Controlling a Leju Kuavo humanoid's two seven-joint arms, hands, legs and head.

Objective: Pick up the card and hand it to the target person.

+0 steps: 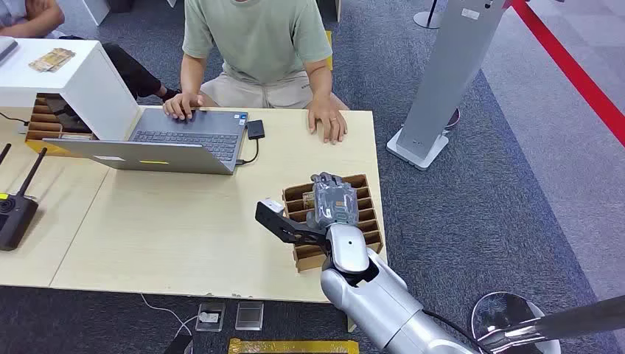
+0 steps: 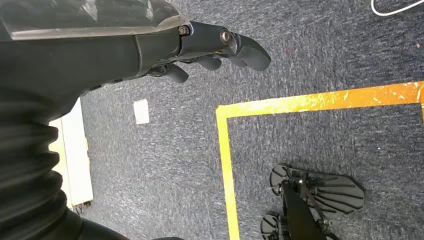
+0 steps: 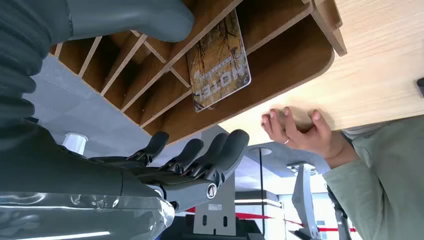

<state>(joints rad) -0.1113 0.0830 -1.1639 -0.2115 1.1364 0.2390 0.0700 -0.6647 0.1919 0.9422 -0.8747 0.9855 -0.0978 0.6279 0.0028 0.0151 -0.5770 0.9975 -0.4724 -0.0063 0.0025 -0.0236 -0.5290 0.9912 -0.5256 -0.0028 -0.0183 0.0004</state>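
Note:
A brown card (image 3: 220,60) printed "HOTEL" stands in a slot of the wooden card holder (image 1: 368,221) at the table's right front. My right hand (image 1: 335,203) hovers over the holder, holding nothing. In the right wrist view its thumb (image 3: 135,20) lies on one side of the card and its dark fingers (image 3: 200,155) on the other, well apart. A person in a green shirt (image 1: 258,37) sits across the table, one hand (image 1: 328,122) flat on the wood. My left hand (image 2: 215,47) hangs above the carpet with nothing in it.
An open laptop (image 1: 184,140) with a small adapter (image 1: 255,130) stands before the person. A white box (image 1: 66,81) and a second wooden holder (image 1: 48,125) stand at the left, and a black antenna device (image 1: 15,210) lies at the left edge. A grey stand (image 1: 442,81) rises to the right of the table.

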